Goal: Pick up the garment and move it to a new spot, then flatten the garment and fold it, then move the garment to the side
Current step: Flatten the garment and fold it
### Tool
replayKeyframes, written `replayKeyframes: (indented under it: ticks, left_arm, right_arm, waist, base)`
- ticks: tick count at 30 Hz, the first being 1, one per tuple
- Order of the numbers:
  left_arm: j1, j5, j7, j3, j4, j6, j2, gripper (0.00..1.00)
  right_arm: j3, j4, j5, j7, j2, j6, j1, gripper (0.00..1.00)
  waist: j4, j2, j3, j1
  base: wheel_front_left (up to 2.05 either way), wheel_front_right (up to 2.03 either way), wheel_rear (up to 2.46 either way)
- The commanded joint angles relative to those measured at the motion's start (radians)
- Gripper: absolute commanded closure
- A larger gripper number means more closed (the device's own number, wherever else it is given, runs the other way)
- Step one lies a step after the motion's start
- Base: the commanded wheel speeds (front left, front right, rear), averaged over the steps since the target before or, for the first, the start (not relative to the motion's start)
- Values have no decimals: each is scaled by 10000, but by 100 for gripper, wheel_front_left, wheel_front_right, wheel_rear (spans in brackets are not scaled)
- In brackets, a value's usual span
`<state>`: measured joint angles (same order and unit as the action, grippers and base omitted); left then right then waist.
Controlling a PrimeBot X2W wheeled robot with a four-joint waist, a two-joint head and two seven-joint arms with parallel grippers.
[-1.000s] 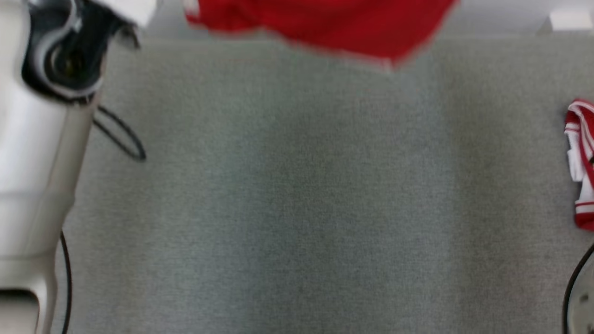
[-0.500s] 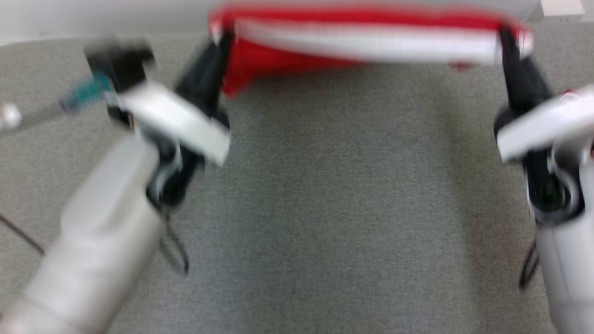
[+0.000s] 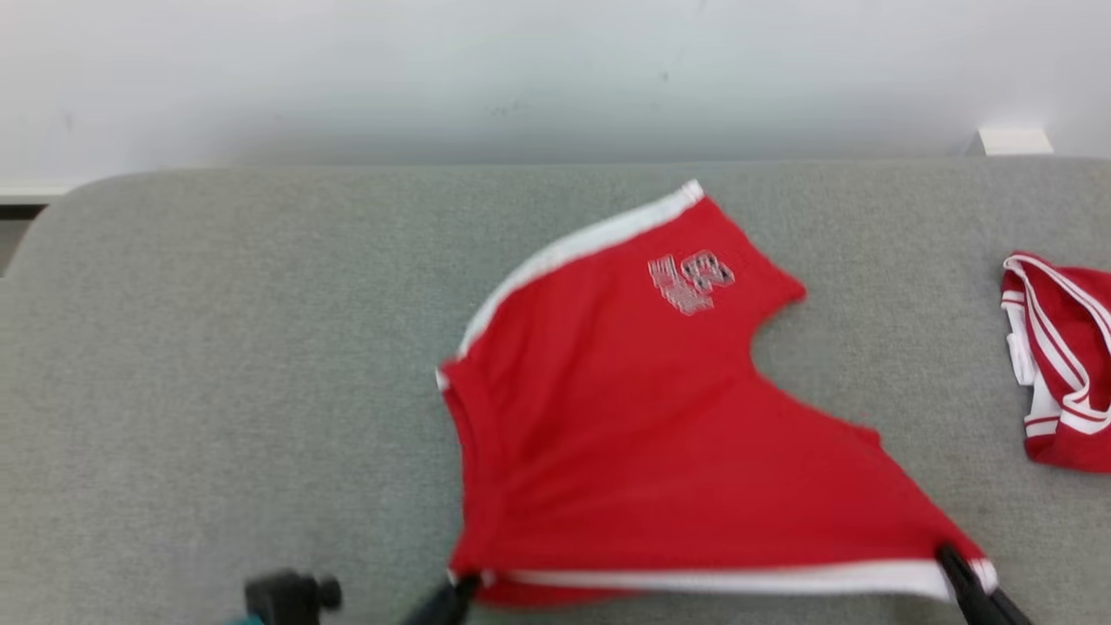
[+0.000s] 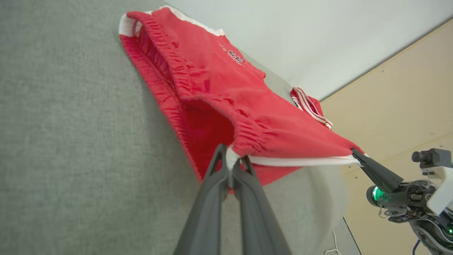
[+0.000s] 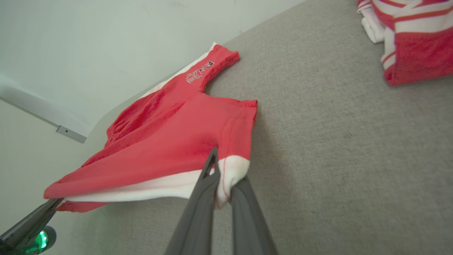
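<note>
Two grippers, one pair of red shorts (image 3: pixel 642 434) strung between them. Calling the robot's side 6 o'clock: the left gripper (image 4: pixel 231 161) is pinched tight on the corner where the elastic waistband (image 4: pixel 198 81) meets the white side stripe (image 3: pixel 712 580). The right gripper (image 5: pixel 223 173) is clamped on the white corner at the leg hem, with cloth bunched between its fingers.

That stripe edge is pulled into a straight line at 6 o'clock and sits a bit off the grey padded surface (image 3: pixel 217 347). The rest of the shorts slope away from there and lie on the pad. The other leg, with a silvery number print (image 3: pixel 690 282), points out toward 1 o'clock, and its own white stripe runs along the 11 o'clock side. The waistband is on the 9 o'clock side, gaping open.

Over at 3 o'clock there's a second red-and-white striped garment (image 3: pixel 1059 365) in a heap, well apart from the shorts. A pale wall (image 3: pixel 521 78) runs behind the pad at 12 o'clock. Can't read the print, too blurry.
</note>
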<state>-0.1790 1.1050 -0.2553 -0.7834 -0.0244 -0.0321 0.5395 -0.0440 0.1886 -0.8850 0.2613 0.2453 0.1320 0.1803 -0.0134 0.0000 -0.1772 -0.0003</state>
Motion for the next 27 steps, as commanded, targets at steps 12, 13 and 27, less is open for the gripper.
replayKeyframes:
  ticks: [12,13,27]
  left_arm:
    - [-324,2197,1189,695,2541,314,-116,100]
    - [-571,2394,1383,807,2517,296,-169,100]
    - [-4413,3217,2380,1081,-623,982,-2608,100]
  right_arm:
    - [1182,1345,583,2815,79,-29,-1780,100]
    - [1137,1073,618,3193,0,-29,-2396,100]
    - [1648,-2587,2596,6031,-256,-29,-8405,100]
  waist:
    - [740,0,-1189,3]
    - [865,0,-1347,3]
    - [2815,0,-3011,3]
  base:
    - [0,0,0]
    - [0,0,0]
    - [0,0,0]
